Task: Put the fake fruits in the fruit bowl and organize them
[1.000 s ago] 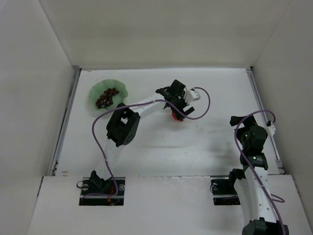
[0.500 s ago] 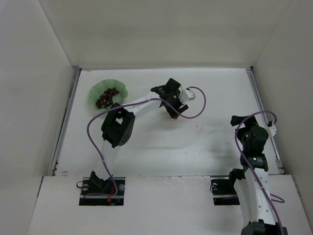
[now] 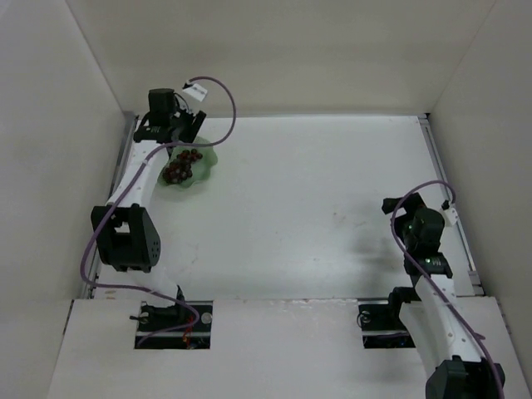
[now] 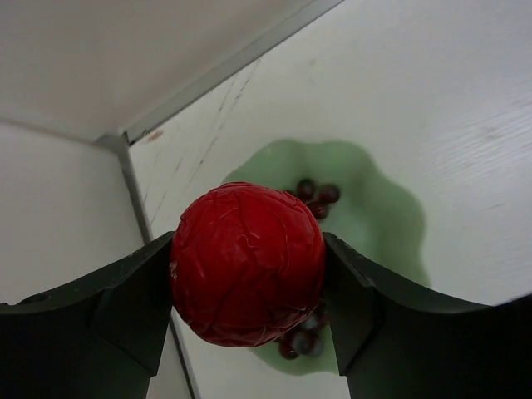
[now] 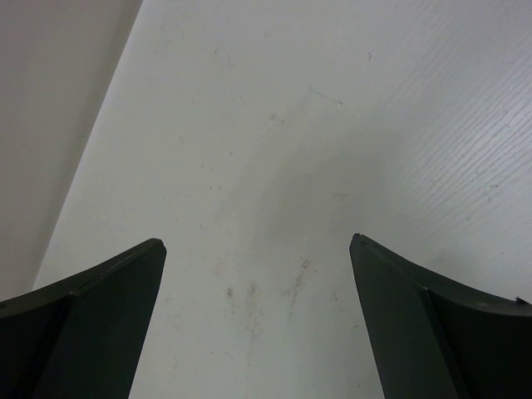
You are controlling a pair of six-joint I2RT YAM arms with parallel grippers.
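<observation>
My left gripper (image 3: pixel 170 137) is shut on the small bright red round fruit (image 4: pixel 247 262) and holds it above the far left part of the mint-green scalloped fruit bowl (image 3: pixel 204 158). The bunch of dark red-purple grapes (image 3: pixel 180 166) lies inside the bowl. In the left wrist view the bowl (image 4: pixel 378 216) and grapes (image 4: pixel 317 195) show below and behind the red fruit. In the top view the red fruit is hidden by the gripper. My right gripper (image 3: pixel 399 208) is open and empty over bare table at the right, jaws wide apart (image 5: pixel 257 241).
The bowl stands in the table's far left corner, close to the left wall (image 3: pixel 75 125) and back wall (image 3: pixel 274 58). A metal strip (image 4: pixel 224 66) runs along the table edge beside the bowl. The left arm's purple cable (image 3: pixel 220 91) loops above the bowl.
My left arm has swung from the table's middle to the far left corner, carrying the red fruit to above the bowl. My right arm has shifted only slightly.
</observation>
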